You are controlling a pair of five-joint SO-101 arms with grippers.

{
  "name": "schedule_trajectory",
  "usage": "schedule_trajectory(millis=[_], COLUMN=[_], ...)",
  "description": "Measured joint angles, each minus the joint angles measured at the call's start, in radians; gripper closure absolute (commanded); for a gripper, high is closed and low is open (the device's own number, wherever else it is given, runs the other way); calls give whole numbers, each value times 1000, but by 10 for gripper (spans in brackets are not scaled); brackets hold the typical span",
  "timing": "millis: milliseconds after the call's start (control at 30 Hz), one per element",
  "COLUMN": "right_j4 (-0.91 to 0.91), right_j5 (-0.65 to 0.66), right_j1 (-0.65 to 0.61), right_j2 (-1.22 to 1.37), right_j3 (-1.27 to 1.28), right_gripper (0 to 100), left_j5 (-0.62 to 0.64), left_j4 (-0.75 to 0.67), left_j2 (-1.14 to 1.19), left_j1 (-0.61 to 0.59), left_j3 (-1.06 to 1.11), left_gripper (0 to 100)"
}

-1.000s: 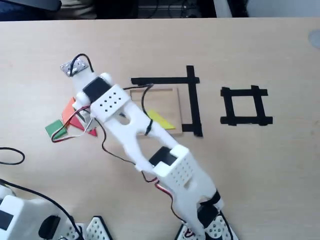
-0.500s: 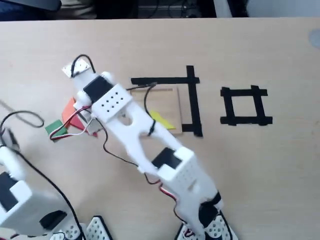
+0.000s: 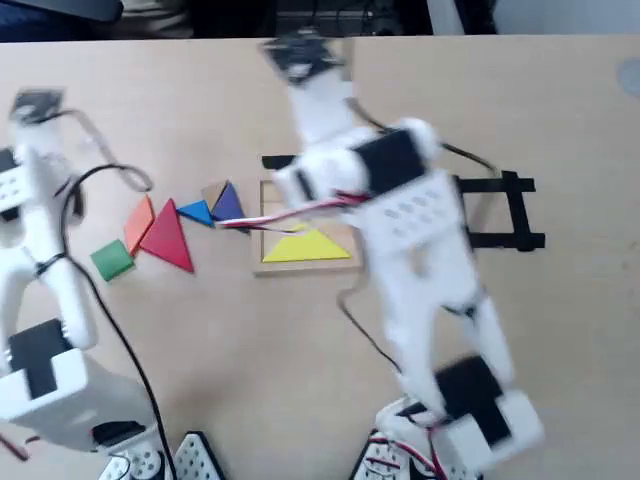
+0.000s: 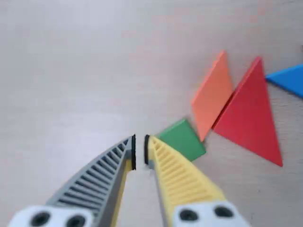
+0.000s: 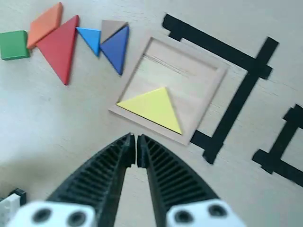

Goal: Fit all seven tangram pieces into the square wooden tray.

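left tool [image 4: 139,152] and right tool [image 5: 136,144] sit clenched, empty; left should open wide before straddling the green square [image 4: 182,141].

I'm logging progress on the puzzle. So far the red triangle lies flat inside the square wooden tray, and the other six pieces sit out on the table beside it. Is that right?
Not quite. The piece lying flat inside the square wooden tray is the yellow triangle, as the right wrist view shows. The large red triangle is one of the six pieces out on the table beside the tray.
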Motion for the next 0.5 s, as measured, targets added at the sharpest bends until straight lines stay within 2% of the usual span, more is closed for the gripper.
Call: schedule_trajectory(millis=[100, 233, 400, 500], right_j4=[-31, -210, -480, -583], right_j5=[51, 97, 104, 75], right_j1=[107, 215, 233, 236], right_j2=[-126, -239, -331, -373], right_j3=[164, 439, 813, 962], right_gripper=[986, 986, 986, 986], left_j5=[-52, -60, -74, -167], left_j4=[48, 133, 245, 350], left_j2=[80, 258, 557, 744], left_j1=[115, 213, 226, 227], left_j3=[-124, -330, -651, -862], left_gripper=[823, 822, 823, 823])
